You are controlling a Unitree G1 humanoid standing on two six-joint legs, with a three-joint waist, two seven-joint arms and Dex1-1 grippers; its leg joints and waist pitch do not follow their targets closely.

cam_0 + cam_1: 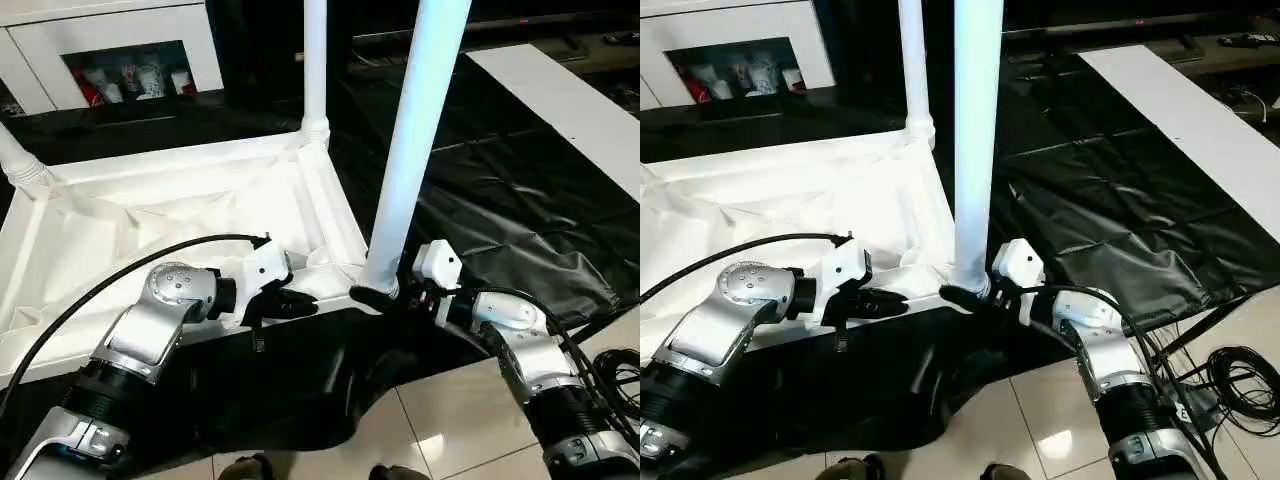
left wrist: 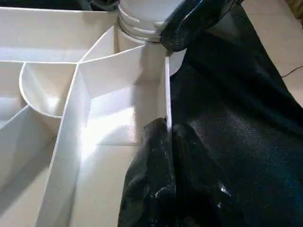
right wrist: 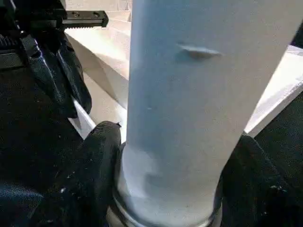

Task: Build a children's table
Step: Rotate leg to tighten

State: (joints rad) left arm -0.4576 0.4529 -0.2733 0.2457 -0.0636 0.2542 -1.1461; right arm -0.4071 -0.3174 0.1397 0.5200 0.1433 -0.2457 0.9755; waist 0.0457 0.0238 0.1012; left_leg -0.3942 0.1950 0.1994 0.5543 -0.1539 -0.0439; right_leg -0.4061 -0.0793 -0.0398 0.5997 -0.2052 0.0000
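The small white plastic children's table (image 1: 180,215) lies upside down on a large table covered with a black plastic sheet (image 1: 520,200), its ribbed underside facing up and its near rim along the sheet's near edge. Three long white tapered tube legs stand in its corner sockets: one at the near right corner (image 1: 410,150), one at the far right corner (image 1: 315,65), one at the far left corner (image 1: 20,160). The left gripper (image 2: 166,137) is pressed together, pinching the tabletop's thin near rim. The right gripper (image 1: 975,297) has its black fingers (image 3: 97,161) spread around the base of the near right leg. Behind stands a white glass-door cabinet (image 1: 130,45); a white board (image 1: 570,105) lies on the sheet's right side, pale floor tiles (image 1: 1040,420) and black cables (image 1: 1240,385) below.
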